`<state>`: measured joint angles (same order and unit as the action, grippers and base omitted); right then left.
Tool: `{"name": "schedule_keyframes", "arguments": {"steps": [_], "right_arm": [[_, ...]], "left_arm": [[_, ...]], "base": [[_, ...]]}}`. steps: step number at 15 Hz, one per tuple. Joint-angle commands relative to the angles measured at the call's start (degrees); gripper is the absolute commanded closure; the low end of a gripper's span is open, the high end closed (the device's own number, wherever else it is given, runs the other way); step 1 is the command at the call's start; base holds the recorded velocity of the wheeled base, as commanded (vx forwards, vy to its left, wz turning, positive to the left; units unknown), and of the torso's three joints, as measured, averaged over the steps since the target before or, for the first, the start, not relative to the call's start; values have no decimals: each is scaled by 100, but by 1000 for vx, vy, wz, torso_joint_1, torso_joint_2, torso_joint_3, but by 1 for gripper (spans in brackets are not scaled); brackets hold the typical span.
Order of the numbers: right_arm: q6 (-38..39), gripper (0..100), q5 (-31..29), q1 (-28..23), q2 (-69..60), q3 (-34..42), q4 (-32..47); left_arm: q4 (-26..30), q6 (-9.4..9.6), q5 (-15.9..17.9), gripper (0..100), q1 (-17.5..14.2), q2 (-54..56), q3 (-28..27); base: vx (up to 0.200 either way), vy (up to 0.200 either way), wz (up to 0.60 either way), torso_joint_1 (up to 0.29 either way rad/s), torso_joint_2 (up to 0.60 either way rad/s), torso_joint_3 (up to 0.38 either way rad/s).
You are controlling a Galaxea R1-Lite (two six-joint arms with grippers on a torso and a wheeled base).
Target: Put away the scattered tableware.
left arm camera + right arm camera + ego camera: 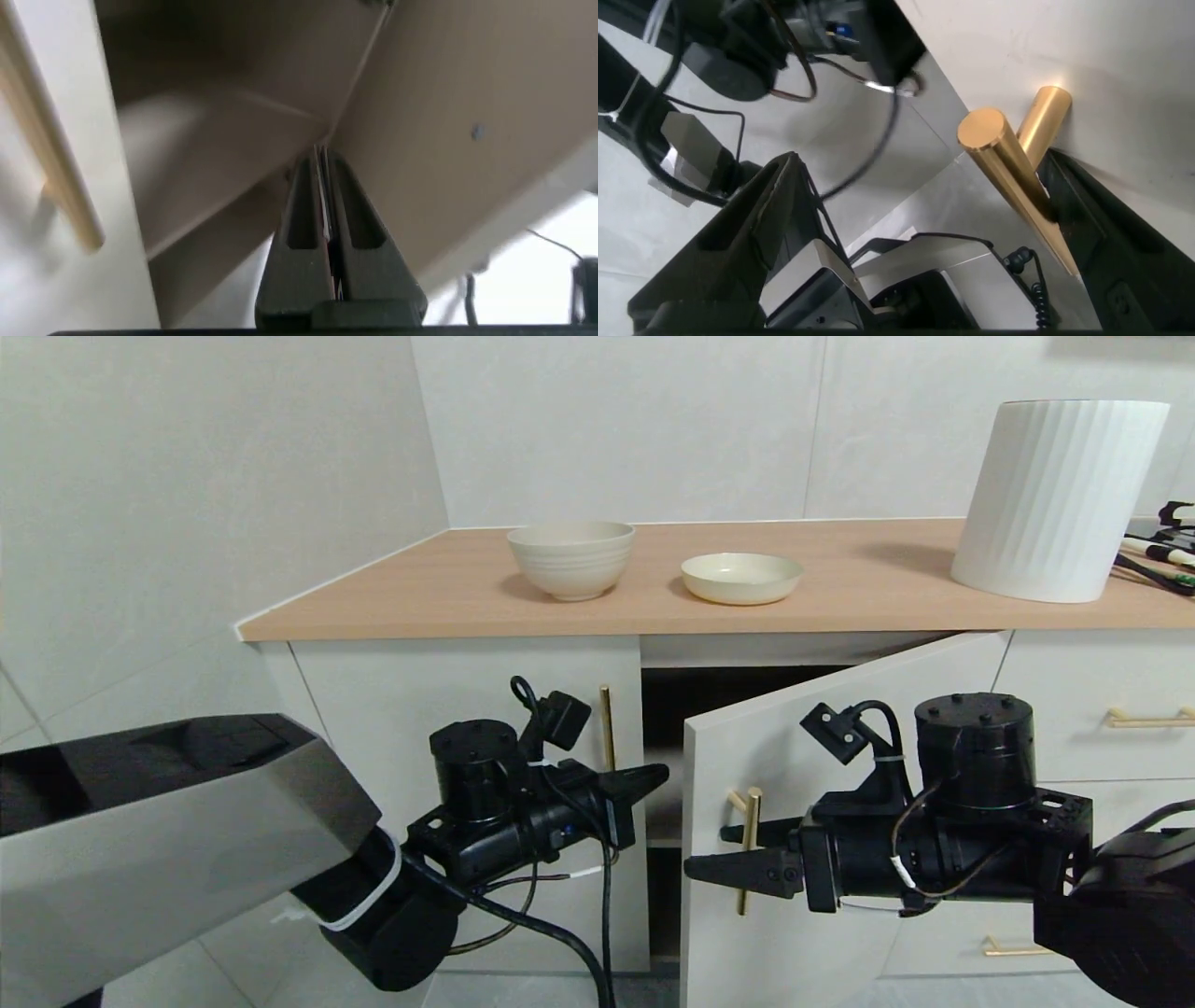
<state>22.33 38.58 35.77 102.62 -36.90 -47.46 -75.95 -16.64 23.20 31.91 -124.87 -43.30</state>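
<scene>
While the right hand (711,851) sits at the door handle (752,807), no tableware has been put away.
Nearest: right hand spread wide, handle between its fingers and against one, not clamped. Left hand (655,777) nearly shut, tips at the gap beside the half-open cabinet door (822,737). Farther back, bowl (571,558) and shallow dish (741,578) sit upright on the tabletop (840,593), near each other but apart, with neither hand near them. My read: door opening is nearly done; both pieces are left to pick and stow inside.
</scene>
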Motion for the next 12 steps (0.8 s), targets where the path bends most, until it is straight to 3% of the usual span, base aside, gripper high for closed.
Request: {"name": "schedule_keyframes", "arguments": {"steps": [1, 5, 12], "right_arm": [[-45, 0, -26, 0, 4, 43, 0], [-194, 0, -61, -61, 4, 298, 0], [-300, 0, -53, -966, -163, 552, -79]], "left_arm": [[-8, -6, -52, 100, 166, -196, -144], [-17, -6, 27, 100, 333, -213, -214], [-8, -6, 238, 100, 553, -292, -407]], "base": [[0, 0, 0, 0, 0, 0], [0, 0, 0, 0, 0, 0], [0, 0, 0, 0, 0, 0]]}}
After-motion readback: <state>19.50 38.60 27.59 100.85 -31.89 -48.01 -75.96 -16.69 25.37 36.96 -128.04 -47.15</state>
